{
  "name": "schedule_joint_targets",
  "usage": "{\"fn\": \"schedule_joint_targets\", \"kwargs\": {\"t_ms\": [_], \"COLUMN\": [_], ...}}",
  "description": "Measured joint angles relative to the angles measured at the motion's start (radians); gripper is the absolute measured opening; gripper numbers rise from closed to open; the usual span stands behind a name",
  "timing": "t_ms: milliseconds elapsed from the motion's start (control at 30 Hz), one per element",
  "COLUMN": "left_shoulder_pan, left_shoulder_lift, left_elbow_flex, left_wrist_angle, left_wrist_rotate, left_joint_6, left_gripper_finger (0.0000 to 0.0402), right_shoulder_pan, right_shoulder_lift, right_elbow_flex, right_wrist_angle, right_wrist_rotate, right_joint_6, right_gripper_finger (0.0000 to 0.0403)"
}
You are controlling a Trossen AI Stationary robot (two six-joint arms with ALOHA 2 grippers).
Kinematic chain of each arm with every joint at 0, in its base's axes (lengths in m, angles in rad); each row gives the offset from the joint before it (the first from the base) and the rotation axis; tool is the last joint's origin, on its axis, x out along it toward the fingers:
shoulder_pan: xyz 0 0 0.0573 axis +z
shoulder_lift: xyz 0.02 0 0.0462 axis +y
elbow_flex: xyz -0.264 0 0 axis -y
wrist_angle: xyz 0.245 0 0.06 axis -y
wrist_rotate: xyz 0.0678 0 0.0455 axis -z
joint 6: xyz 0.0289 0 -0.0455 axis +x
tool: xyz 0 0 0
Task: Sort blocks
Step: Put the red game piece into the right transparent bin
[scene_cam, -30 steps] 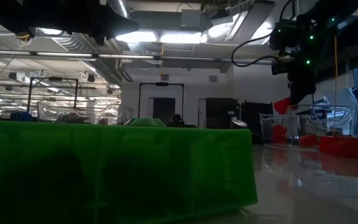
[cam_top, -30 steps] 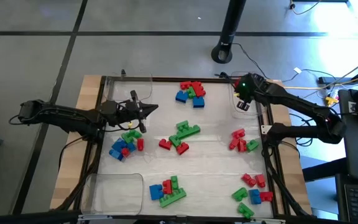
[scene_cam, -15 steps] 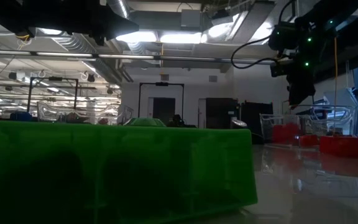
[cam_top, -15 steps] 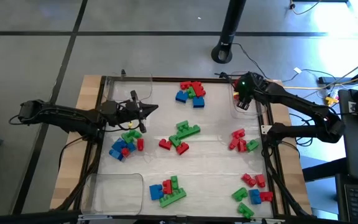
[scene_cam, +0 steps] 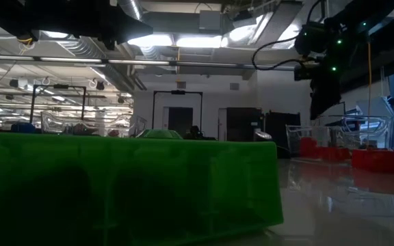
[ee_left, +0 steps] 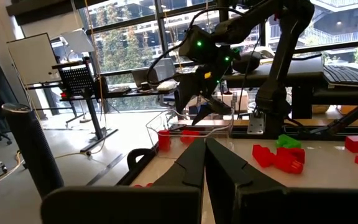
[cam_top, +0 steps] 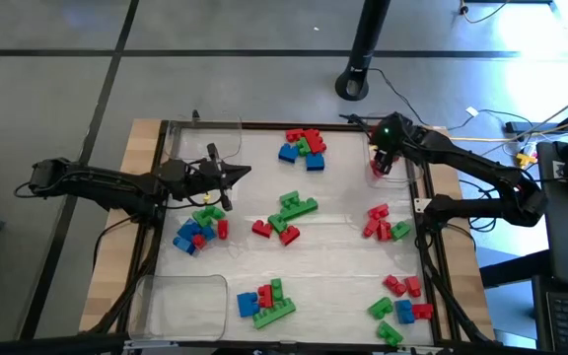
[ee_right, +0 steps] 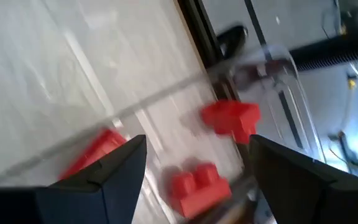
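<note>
Red, green and blue blocks lie in heaps on the white table: at the far middle (cam_top: 304, 146), centre (cam_top: 289, 212), left (cam_top: 198, 227), near middle (cam_top: 266, 301), right (cam_top: 383, 223) and near right (cam_top: 402, 301). My right gripper (cam_top: 382, 158) (ee_right: 197, 140) is open and empty above the clear tray (cam_top: 402, 170) at the far right corner. Three red blocks (ee_right: 230, 118) lie in that tray. My left gripper (cam_top: 243, 174) (ee_left: 205, 144) is shut and empty, hovering level above the left heap.
Another clear tray (cam_top: 180, 301) stands at the near left corner and one (cam_top: 205, 138) at the far left. A green block (scene_cam: 115, 184) fills the front of the low view. A dark frame (cam_top: 427, 227) runs along the table's edges.
My right gripper has let go of a red block that it held above the far right tray; the block has dropped from the fingers into the tray. The gripper has shifted slightly toward the table's left.
</note>
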Motion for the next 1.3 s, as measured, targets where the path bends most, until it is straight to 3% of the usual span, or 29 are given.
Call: {"fn": "schedule_joint_targets", "kwargs": {"t_ms": [167,833,1300], "left_shoulder_pan": [0.0,0.0,0.0], "left_shoulder_lift": [0.0,0.0,0.0], "left_elbow_flex": [0.0,0.0,0.0], "left_wrist_angle": [0.002,0.01,0.013], "left_wrist_rotate": [0.0,0.0,0.0], "left_joint_6": [-0.003,-0.007,-0.007], "left_gripper_finger": [0.0004,0.0004,0.0004], "right_shoulder_pan": [0.064,0.578,0.789], "right_shoulder_lift": [0.0,0.018,0.266], "right_elbow_flex": [0.0,0.0,0.0], "right_wrist_angle": [0.085,0.388,0.644], "right_wrist_rotate": [-0.084,-0.095,-0.197], "right_joint_6": [0.0,0.008,0.0], "right_gripper_finger": [0.0282,0.0282,0.0282]}}
